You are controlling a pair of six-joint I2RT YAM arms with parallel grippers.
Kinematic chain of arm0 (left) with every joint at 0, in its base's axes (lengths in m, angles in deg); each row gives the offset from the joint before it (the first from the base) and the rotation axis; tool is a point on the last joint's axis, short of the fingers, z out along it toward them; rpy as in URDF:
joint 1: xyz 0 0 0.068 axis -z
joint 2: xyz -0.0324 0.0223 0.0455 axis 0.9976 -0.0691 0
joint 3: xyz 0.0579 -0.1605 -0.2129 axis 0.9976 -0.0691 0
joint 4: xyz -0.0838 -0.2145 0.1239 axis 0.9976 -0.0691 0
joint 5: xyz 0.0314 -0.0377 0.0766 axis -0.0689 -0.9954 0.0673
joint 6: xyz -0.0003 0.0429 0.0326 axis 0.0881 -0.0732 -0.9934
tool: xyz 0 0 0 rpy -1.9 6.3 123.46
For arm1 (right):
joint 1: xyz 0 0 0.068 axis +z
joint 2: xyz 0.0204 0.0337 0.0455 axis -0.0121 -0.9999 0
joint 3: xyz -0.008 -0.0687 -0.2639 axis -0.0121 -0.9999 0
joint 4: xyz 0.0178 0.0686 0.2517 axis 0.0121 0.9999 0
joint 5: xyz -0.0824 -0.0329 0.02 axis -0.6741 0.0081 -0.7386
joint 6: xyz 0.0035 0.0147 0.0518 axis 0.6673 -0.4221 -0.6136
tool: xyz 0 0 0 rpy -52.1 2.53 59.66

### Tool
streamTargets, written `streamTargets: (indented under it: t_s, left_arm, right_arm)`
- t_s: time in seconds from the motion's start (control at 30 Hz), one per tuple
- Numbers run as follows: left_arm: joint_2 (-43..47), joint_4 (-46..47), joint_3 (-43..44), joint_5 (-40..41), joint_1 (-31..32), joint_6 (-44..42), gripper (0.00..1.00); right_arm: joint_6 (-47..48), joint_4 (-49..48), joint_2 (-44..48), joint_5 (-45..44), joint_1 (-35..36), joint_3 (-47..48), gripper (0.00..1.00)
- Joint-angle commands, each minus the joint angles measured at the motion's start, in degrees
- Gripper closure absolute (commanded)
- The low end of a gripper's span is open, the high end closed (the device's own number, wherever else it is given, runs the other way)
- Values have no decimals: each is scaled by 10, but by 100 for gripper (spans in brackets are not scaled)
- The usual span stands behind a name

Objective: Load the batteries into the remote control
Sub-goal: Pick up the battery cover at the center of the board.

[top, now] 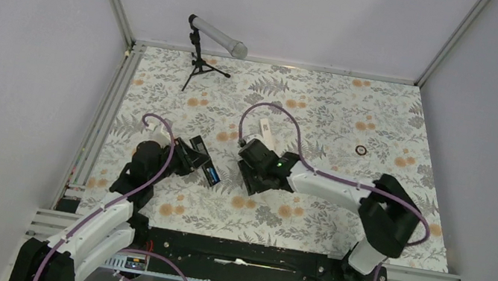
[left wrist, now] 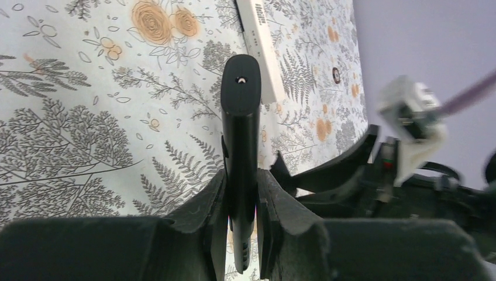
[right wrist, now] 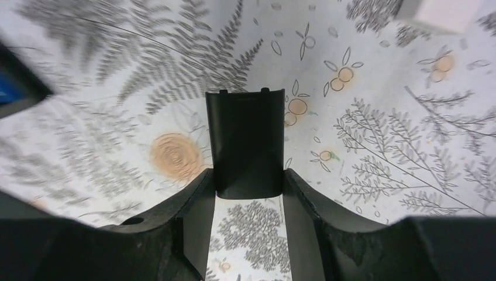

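Note:
My left gripper [left wrist: 241, 181] is shut on a black remote control [left wrist: 240, 134], held edge-on above the table. In the top view the remote control [top: 199, 157] sticks out of the left gripper [top: 181, 158], and a blue battery [top: 211, 174] shows at its near end. The right gripper [right wrist: 248, 182] is closed on a black battery cover [right wrist: 245, 143], whose near end sits between the two fingers with both touching its sides. From above, the right gripper [top: 258, 174] is just right of the remote. No other batteries are visible.
A white remote [top: 267, 131] lies beyond the right gripper, also visible as a white remote [left wrist: 259, 44] in the left wrist view. A microphone on a small tripod [top: 202, 58] stands at the back left. A small dark ring [top: 361, 149] lies at the right on the floral cloth.

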Motion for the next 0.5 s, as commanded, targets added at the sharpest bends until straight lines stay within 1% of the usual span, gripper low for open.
streamTargets:
  t_s: [0.0, 0.13, 0.23, 0.33, 0.47]
  left_arm:
    - [-3, 81, 33, -41, -2, 13, 100]
    - [-16, 120, 45, -59, 5, 20, 100]
    - [-19, 140, 61, -54, 18, 19, 100]
    - [-21, 143, 79, -47, 27, 18, 100]
    - [-21, 140, 94, -39, 34, 21, 100]
  right_arm:
    - [-4, -42, 114, 13, 4, -9, 64]
    - [-7, -63, 168, 68, 4, -12, 64]
    - [-18, -88, 198, 113, 5, -15, 64]
    - [-27, -105, 212, 132, 9, -11, 65]
    - [-37, -93, 200, 130, 19, 16, 66]
